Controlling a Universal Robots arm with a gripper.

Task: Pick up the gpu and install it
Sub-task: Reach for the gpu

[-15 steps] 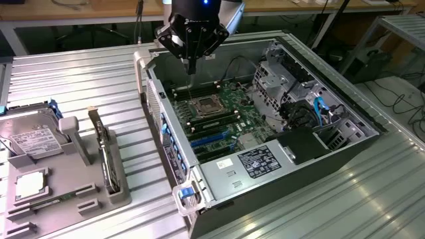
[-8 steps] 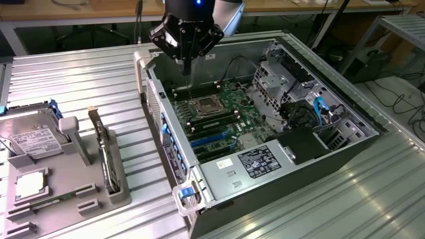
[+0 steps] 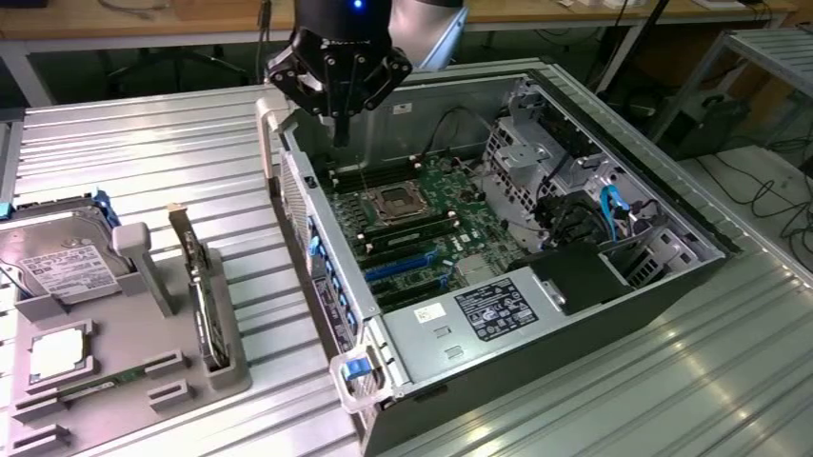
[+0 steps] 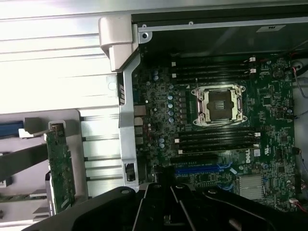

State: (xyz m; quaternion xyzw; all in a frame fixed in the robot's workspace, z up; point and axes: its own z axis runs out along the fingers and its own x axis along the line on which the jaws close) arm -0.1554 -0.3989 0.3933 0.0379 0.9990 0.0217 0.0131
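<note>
- Gripper (image 3: 341, 133) was in the upper centre of the exterior view, pointing down, fingers together with nothing between them.
- Its tip hung over the far corner of the open computer case (image 3: 534, 381), just inside the pale perforated wall (image 3: 295, 186) on the exterior view's left. I couldn't tell how high it was above the board.
- Motherboard (image 3: 426, 224) lay below and toward the frame's centre. The CPU socket (image 3: 394, 203) was nearest the tip, with black memory slots on either side of it.
- Blue expansion slots (image 3: 404, 265) sat further down the frame, running out from that same perforated wall.
- The case's right half was crowded with the drive cage (image 3: 546, 152) and blue cables (image 3: 607, 214), and the labelled power supply (image 3: 489, 309) lay along the near side. The open room was over the board.
- The gpu (image 3: 197, 286) stood on edge in a grey holder (image 3: 128, 352) at the lower left of the frame, outside the case and well apart from the gripper. Its top edge was free.
- In the wrist view the gpu showed its green board face (image 4: 60, 168), beside the case wall but not touching it.
- A strip of ribbed metal tabletop (image 3: 261, 314) ran between the holder and the case wall.
- The hard drive (image 3: 57, 262) stood in the same holder, nearer the left edge of the frame.
</note>
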